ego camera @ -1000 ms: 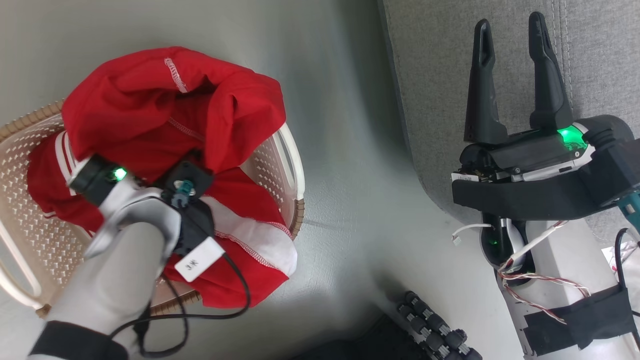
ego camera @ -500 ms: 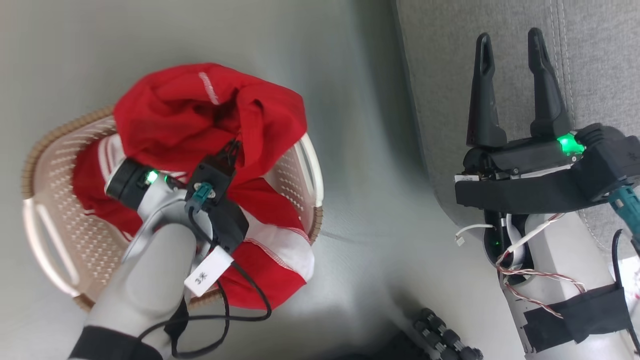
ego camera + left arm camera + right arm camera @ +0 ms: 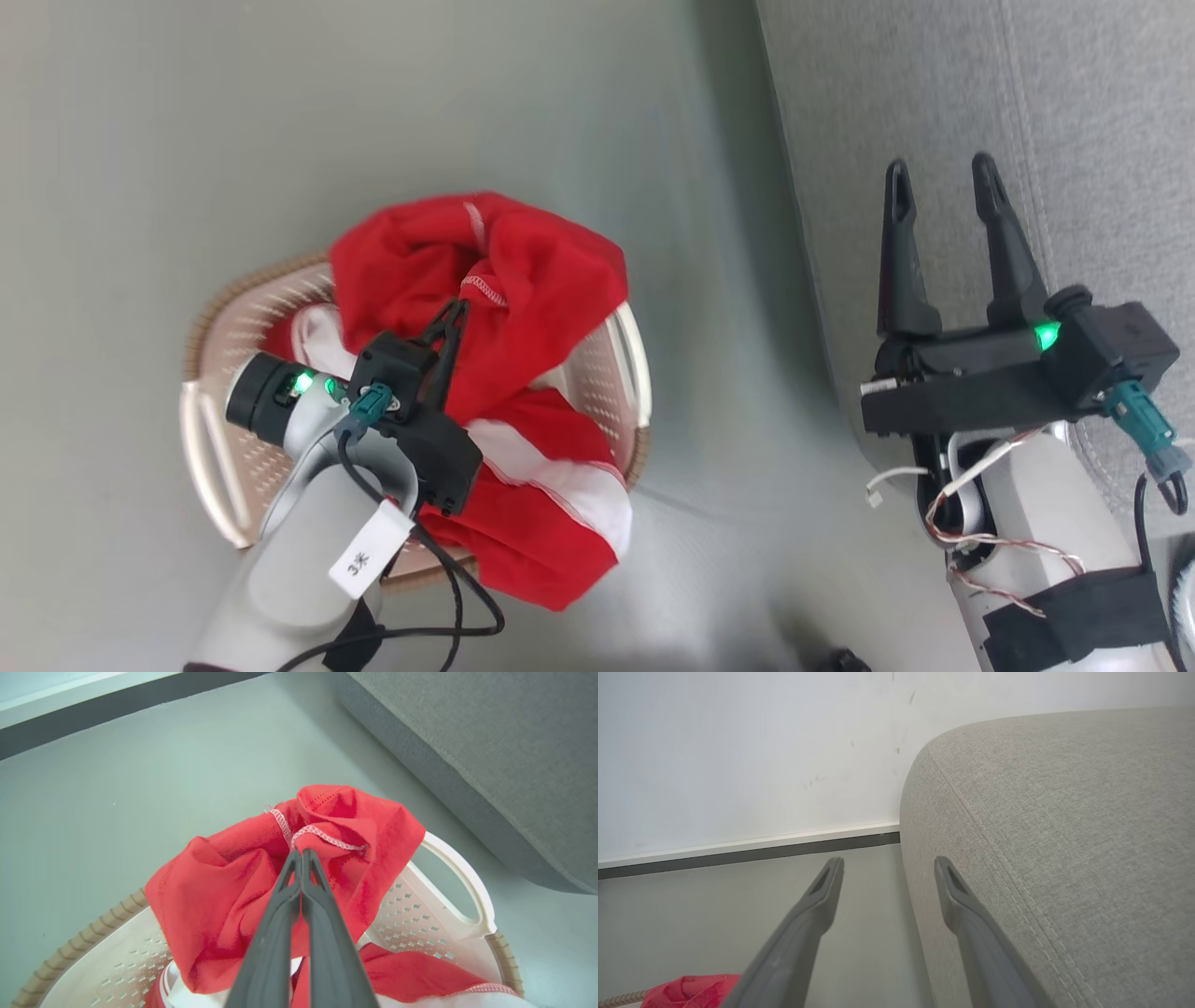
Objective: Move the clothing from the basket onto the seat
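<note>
Red clothing (image 3: 523, 280) with white panels and white stitching is bunched up above the cream basket (image 3: 210, 467) on the floor. My left gripper (image 3: 457, 313) is shut on a fold of it; in the left wrist view the closed fingertips (image 3: 301, 856) pinch the red clothing (image 3: 224, 891) at a stitched seam, above the basket (image 3: 460, 891). More red and white fabric spills over the basket's near rim. My right gripper (image 3: 943, 182) stands open and empty over the grey seat (image 3: 1074, 93); in the right wrist view it (image 3: 888, 868) hovers at the seat's (image 3: 1064, 812) rounded edge.
Grey floor (image 3: 280, 112) surrounds the basket, with a strip of it between basket and seat. A white wall with a dark skirting strip (image 3: 738, 856) runs behind. Loose cables hang from both forearms.
The head camera has risen and shifted, so everything looks smaller. My left gripper has lifted the red fold higher out of the basket, and its fingers have come into view. The right gripper stays open.
</note>
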Controlling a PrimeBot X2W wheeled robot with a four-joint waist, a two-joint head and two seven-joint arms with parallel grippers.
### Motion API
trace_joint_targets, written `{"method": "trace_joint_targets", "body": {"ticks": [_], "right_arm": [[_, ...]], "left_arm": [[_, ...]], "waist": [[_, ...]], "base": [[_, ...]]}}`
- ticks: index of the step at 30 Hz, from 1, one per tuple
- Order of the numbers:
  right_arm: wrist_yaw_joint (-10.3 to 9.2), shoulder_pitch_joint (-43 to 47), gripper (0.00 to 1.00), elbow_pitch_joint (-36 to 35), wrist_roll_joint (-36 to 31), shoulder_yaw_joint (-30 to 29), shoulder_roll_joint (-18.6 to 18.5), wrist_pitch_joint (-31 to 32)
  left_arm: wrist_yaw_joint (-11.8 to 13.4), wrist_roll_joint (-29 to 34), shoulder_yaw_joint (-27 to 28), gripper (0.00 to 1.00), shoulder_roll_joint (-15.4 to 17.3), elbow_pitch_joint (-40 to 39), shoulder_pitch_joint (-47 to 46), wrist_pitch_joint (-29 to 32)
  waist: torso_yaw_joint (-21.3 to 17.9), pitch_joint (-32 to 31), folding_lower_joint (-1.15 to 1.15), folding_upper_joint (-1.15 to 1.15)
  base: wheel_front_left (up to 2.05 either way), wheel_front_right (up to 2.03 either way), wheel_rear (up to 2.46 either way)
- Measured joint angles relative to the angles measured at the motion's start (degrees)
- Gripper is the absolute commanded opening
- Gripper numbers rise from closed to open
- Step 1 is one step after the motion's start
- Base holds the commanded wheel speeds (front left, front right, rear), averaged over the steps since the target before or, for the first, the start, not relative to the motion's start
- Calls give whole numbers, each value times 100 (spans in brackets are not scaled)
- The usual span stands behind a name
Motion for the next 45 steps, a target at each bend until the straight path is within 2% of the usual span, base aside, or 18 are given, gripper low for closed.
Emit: {"method": "trace_joint_targets", "body": {"ticks": [10,22,33,42,43,44,45], "right_arm": [[151,200,100,361,-14,-57,-7,0],[226,639,100,634,-20,-201,-2,0],[290,1081,100,838,-23,-241,10,0],[337,1439,100,998,-31,-201,23,0],[352,1482,100,1015,-32,-190,23,0],[352,1522,100,1037,-33,-175,25,1],[353,1578,100,1022,-38,-168,29,1]], "left_arm": [[-92,-211,29,0,-22,-564,313,0],[-100,-368,205,0,-18,-1436,995,0],[-93,-485,346,0,59,-2324,1693,-1],[-82,-489,334,0,67,-2559,2298,0],[-82,-497,330,15,65,-2559,2338,0],[-80,-506,330,42,64,-2562,2381,0],[-56,-516,315,48,62,-2583,2424,0]], "waist": [[303,-747,0,0],[533,-1678,0,0],[638,-2523,0,0],[625,-3208,0,0],[619,-3283,0,0],[612,-3360,0,0],[604,-3434,0,0]], "base": [[0,0,0],[0,0,0],[0,0,0],[0,0,0],[0,0,0],[0,0,0],[0,0,0]]}}
